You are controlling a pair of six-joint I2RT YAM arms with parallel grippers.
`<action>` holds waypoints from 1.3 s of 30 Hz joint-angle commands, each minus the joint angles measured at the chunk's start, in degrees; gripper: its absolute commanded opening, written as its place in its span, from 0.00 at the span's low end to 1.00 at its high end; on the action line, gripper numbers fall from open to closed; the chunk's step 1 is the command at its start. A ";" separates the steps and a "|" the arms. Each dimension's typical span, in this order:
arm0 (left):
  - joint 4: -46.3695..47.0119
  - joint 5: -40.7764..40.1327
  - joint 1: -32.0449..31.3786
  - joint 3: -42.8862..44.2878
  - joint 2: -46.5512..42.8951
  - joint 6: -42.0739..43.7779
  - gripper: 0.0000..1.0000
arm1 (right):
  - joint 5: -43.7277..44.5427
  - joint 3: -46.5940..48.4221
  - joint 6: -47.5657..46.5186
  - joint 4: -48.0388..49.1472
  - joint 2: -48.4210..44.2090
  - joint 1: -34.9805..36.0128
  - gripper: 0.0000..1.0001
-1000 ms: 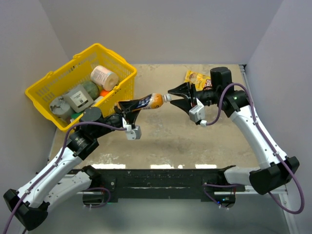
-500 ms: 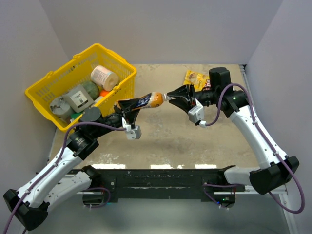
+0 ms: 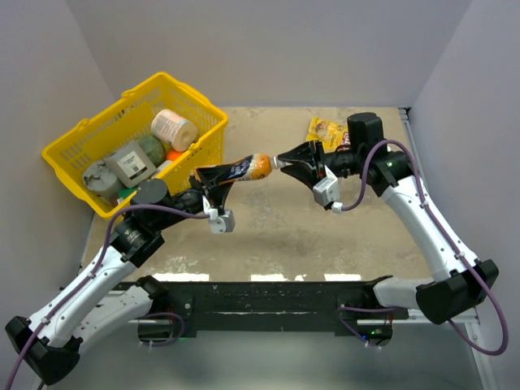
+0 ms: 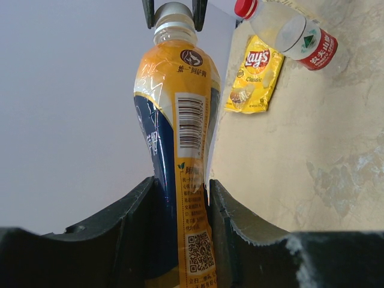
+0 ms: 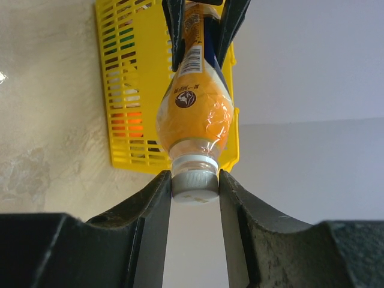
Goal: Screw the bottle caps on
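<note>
The yellow bag, upper middle of the left wrist view, reads "Lay's Classic". The orange bottle carries a barcode, a QR code and Chinese print.

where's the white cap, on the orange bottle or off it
On. The small white ribbed plastic cap sits over the mouth of the orange plastic drink bottle, inside the right claw; how tightly threaded, cannot tell.
</note>
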 commanded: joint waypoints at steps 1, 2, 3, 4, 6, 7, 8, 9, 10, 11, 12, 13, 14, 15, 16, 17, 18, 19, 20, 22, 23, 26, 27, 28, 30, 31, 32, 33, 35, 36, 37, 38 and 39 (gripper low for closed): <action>2.78 0.76 0.15 0.12 -1.01 1.25 0.00 | 0.29 -0.23 -1.66 1.00 -0.37 0.39 0.40; 2.87 0.77 0.15 0.12 -1.01 1.16 0.00 | 0.21 -0.23 -1.66 1.00 -0.28 0.31 0.40; 2.87 0.94 0.15 0.12 -1.09 1.34 0.00 | 0.21 -0.32 -1.75 0.91 -0.28 0.31 0.40; 2.87 1.03 0.06 0.12 -1.01 1.43 0.00 | 0.21 -0.41 -2.01 1.08 -0.28 0.39 0.40; 2.78 1.12 0.15 0.12 -0.92 1.52 0.00 | 0.30 -0.84 -2.01 1.61 -0.46 0.39 0.43; 2.69 1.20 0.06 0.12 -0.92 1.69 0.00 | 0.47 -1.02 -1.92 1.96 -0.46 0.39 0.45; 2.61 1.29 0.15 0.03 -0.92 1.86 0.00 | 0.56 -1.02 -1.92 2.48 -0.46 0.31 0.42; 2.52 1.29 0.15 0.03 -1.01 1.87 0.00 | 0.91 -1.02 -1.57 2.75 -0.37 0.39 0.39; 2.78 1.29 0.15 0.03 -0.83 1.69 0.00 | 1.00 -0.85 -1.40 2.67 -0.28 0.39 0.35; 3.04 1.12 0.15 0.03 -0.74 1.08 0.00 | 1.00 -0.59 -1.31 2.32 -0.11 0.39 0.27; 3.04 0.51 0.15 0.03 -0.57 0.55 0.00 | 1.00 0.20 -0.09 2.14 0.07 0.57 0.17; 3.04 0.24 0.15 0.21 -0.48 0.11 0.00 | 0.91 0.73 0.97 1.96 0.24 0.66 0.10; 4.87 0.06 0.06 0.29 -0.22 -0.33 0.00 | 0.91 1.26 2.11 1.44 0.33 0.83 0.03; 4.89 0.06 0.15 0.21 -0.04 -0.33 0.00 | 0.82 2.22 2.56 0.65 0.51 0.83 0.00; 5.06 0.06 0.06 0.12 0.13 -0.07 0.00 | 0.91 2.66 2.56 -0.05 0.60 1.27 0.00; 5.24 0.06 0.06 -0.05 0.31 0.19 0.00 | 0.82 3.02 3.26 -0.58 0.68 1.45 0.00; 5.50 -0.29 0.06 -0.23 0.49 0.80 0.00 | 0.74 3.80 6.31 -0.50 0.60 1.62 0.00; 6.38 -0.38 0.06 -0.32 0.75 1.07 0.00 | 0.82 4.25 8.25 -0.32 0.60 1.97 0.00; 6.73 -0.46 0.06 -0.23 0.93 1.34 0.00 | 1.00 4.51 12.54 0.98 0.68 2.24 0.00; 6.91 -0.38 -0.02 -0.23 1.45 3.78 0.00 | 1.52 5.57 13.81 0.65 0.77 2.94 0.00; 7.09 -0.03 0.06 -0.58 1.54 4.84 0.00 | 1.44 5.92 14.77 0.30 0.95 2.94 0.00; 9.72 0.85 0.06 -2.25 1.72 9.85 0.00 | 1.70 10.29 16.00 -3.30 2.53 3.64 0.00; 10.16 1.98 0.06 -2.34 2.15 11.17 0.00 | 2.22 11.45 15.66 -4.79 3.31 3.99 0.00; 10.34 2.78 -0.11 -2.34 2.42 12.92 0.00 | 3.01 12.42 15.31 -7.33 3.84 4.61 0.00; 10.95 4.37 -0.64 -1.99 3.12 13.99 0.00 | 4.42 13.48 21.77 -5.53 4.81 5.31 0.00; 12.17 4.28 -0.90 -1.99 3.39 14.86 0.00 | 4.77 13.48 27.12 0.06 5.08 5.23 0.00; 12.18 3.85 -1.25 -1.99 3.74 16.00 0.00 | 5.65 13.92 34.39 1.77 5.78 5.32 0.00; 12.19 3.58 -1.52 -2.08 3.83 17.15 0.00 | 6.01 14.44 34.99 1.70 6.31 5.40 0.00; 12.71 2.70 -1.52 -2.52 3.91 19.96 0.00 | 7.06 17.67 36.38 -1.28 8.67 5.58 0.00; 13.06 2.61 -1.61 -2.52 3.92 20.49 0.00 | 7.85 19.00 38.40 -1.90 9.73 5.58 0.00; 14.11 2.52 -1.78 -2.43 3.92 20.59 0.00 | 8.03 20.32 40.68 -2.60 10.78 5.49 0.00; 14.29 2.61 -1.78 -2.34 4.00 20.85 0.00 | 8.38 23.38 45.32 -3.04 11.84 5.58 0.00; 14.21 2.70 -2.22 -2.43 3.92 22.16 0.00 | 8.56 25.06 47.10 -3.74 14.20 5.58 0.00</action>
